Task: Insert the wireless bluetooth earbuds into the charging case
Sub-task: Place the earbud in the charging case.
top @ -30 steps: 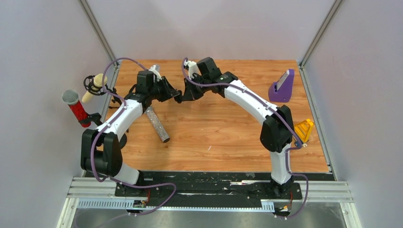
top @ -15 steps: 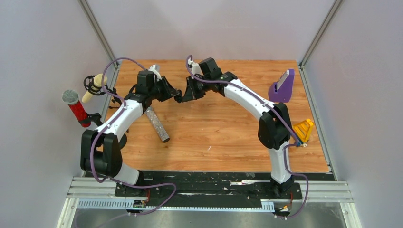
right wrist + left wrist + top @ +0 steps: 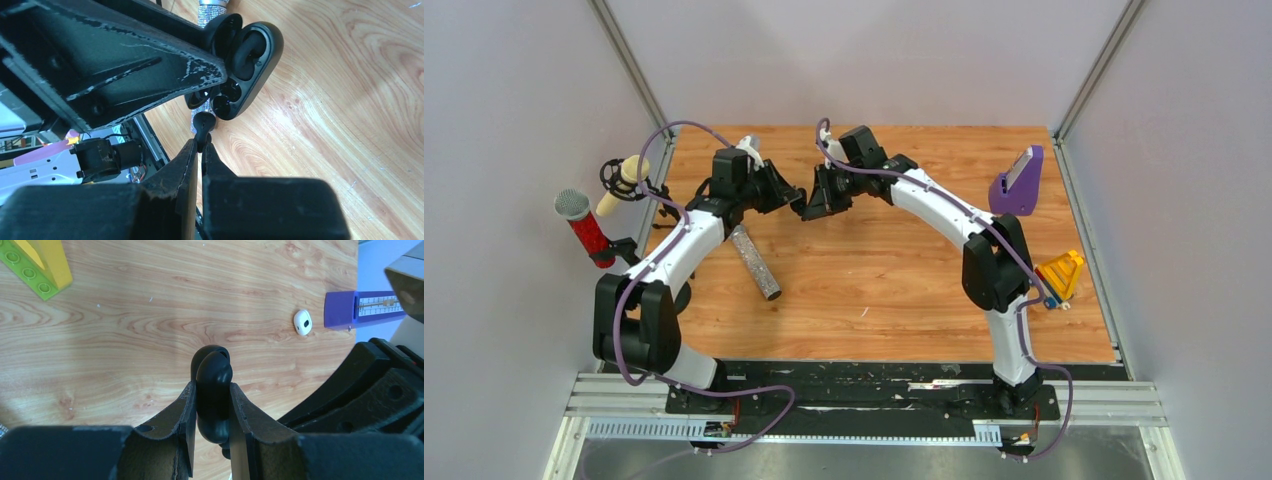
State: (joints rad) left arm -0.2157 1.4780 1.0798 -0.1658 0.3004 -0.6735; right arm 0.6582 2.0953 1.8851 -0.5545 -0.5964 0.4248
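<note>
Both sides loaded above the tabletop [image 3: 874,270]; left pincer [image 3: 212,390] clamps the open black charging case [image 3: 212,365], seemingly steadying a target; right pincer [image 3: 200,146] pinches a black earbud [image 3: 202,122] tight, just beside its wells.

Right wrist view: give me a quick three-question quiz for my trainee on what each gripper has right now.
1. True or false: the left gripper is shut on the black charging case.
2. What is pinched in the right gripper?
A. a white bud
B. a black earbud
C. nothing
3. Fill in: in the right wrist view, the lid of the held case stands ____.

Key: 1 true. 2 B; the bud sits just outside the case, not yet seated. 3 open.
</note>
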